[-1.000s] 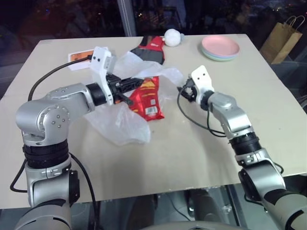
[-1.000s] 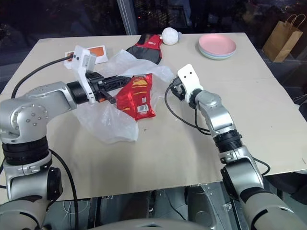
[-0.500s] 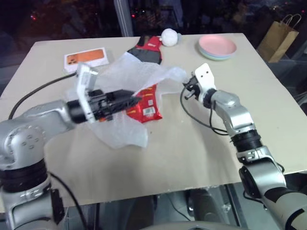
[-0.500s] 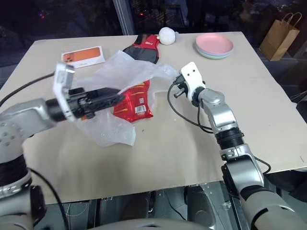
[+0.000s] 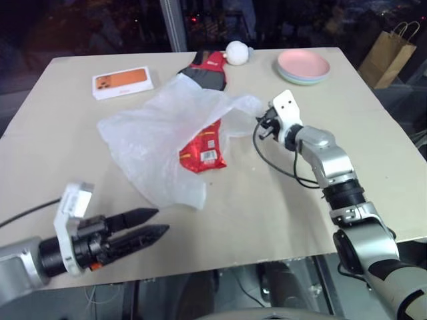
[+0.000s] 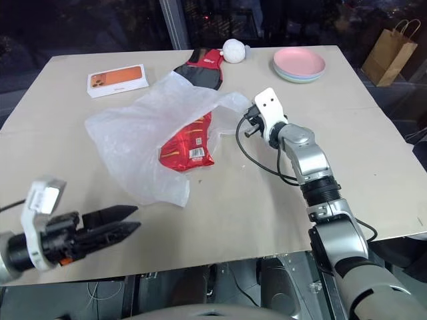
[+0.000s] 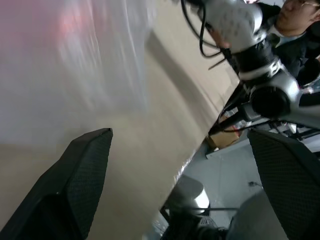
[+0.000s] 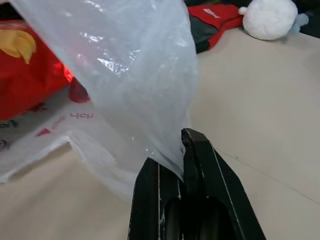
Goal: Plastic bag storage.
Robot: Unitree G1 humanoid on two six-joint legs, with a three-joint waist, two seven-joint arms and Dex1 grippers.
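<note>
Beige board forms the table [image 5: 267, 213], a pale matte top with dark window glass behind its far edge and a brown paper bag [image 5: 390, 50] standing on the floor off its far right corner. In the left eye view the plastic bag [image 5: 160, 133] lies crumpled mid-table, draped over a red snack packet [image 5: 203, 150]. Past it sit an orange phone box [image 5: 122, 82], a red and black pouch [image 5: 208, 67], a white plush ball [image 5: 237, 52] and a stack of pastel plates [image 5: 304, 66]. The right tool [image 5: 263, 123] is pinched on the bag's right-hand edge. The left tool [image 5: 150, 223] hangs low at the near edge of the table, clear of the bag, its two black fingers apart and holding nothing.

From the right eye view the same layout shows, the bag [image 6: 143, 130] spread between the phone box and the right arm.

Left wrist view: two black fingers [image 7: 75, 185] stand wide apart over bare table, with translucent plastic beyond and a person in dark clothes past the table's edge.

Right wrist view: the fingers [image 8: 200, 175] are together, clamped on a fold of the bag [image 8: 135, 65]; the red packet lies under the film.
</note>
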